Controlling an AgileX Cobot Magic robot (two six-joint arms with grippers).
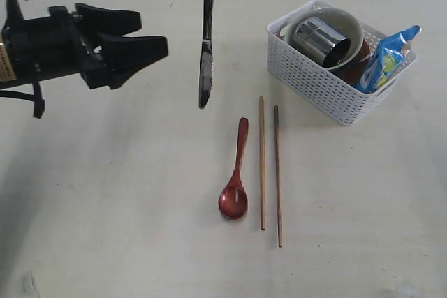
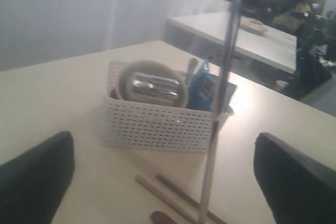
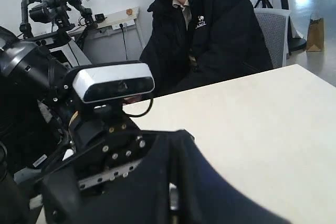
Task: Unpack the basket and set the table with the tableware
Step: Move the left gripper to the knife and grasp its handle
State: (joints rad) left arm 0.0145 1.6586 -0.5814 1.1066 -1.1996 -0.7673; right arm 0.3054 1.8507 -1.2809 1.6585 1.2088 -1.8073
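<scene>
The white basket [image 1: 314,78] stands at the back right of the table [image 1: 105,193]. It holds the cream bowl [image 1: 351,24] with the steel cup [image 1: 320,40] lying in it, and a brown plate edge [image 1: 357,68]. The red-brown spoon [image 1: 235,172] and two chopsticks [image 1: 269,172] lie flat in front of the basket. A steel knife [image 1: 206,47] hangs point down above the table, with my right gripper [image 3: 176,171] shut on its handle. My left gripper [image 1: 150,33] hovers open and empty at the far left. I cannot make out the fork.
A blue snack packet [image 1: 387,57] leans in the basket's right end. In the left wrist view the basket [image 2: 157,124] and the hanging knife [image 2: 218,129] lie ahead. A seated person in a dark jacket [image 3: 210,30] is beyond the table's left side.
</scene>
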